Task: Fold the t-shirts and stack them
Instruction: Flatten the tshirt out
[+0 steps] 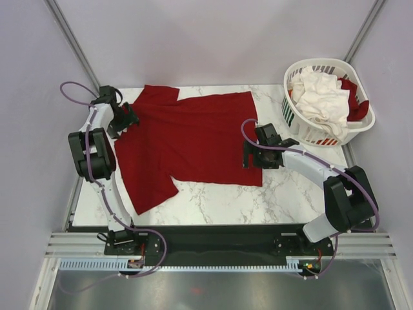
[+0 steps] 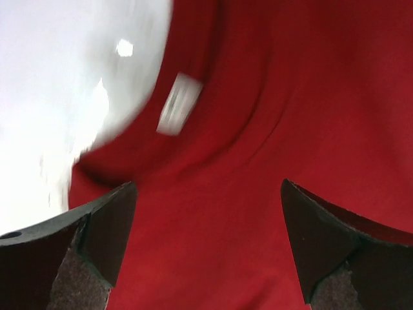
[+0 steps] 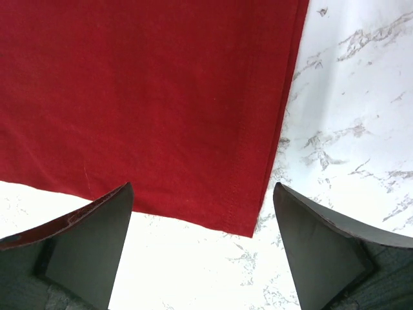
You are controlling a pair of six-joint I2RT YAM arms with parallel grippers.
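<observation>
A dark red t-shirt [image 1: 193,139] lies spread flat on the marble table [image 1: 284,194], neck to the left and hem to the right. My left gripper [image 1: 127,123] is open and empty just over the collar area. The left wrist view shows red cloth [image 2: 290,97] and a white neck label [image 2: 179,103] between the open fingers [image 2: 208,188]. My right gripper [image 1: 249,159] is open and empty over the near hem corner [image 3: 248,229], as seen in the right wrist view [image 3: 203,190]. A white t-shirt [image 1: 322,97] and another dark red one [image 1: 356,106] lie bunched in the basket.
A white slotted plastic basket [image 1: 303,129] stands at the table's back right corner. Bare marble shows right of the hem [image 3: 348,129] and along the table's front edge. Grey walls and metal frame posts enclose the table.
</observation>
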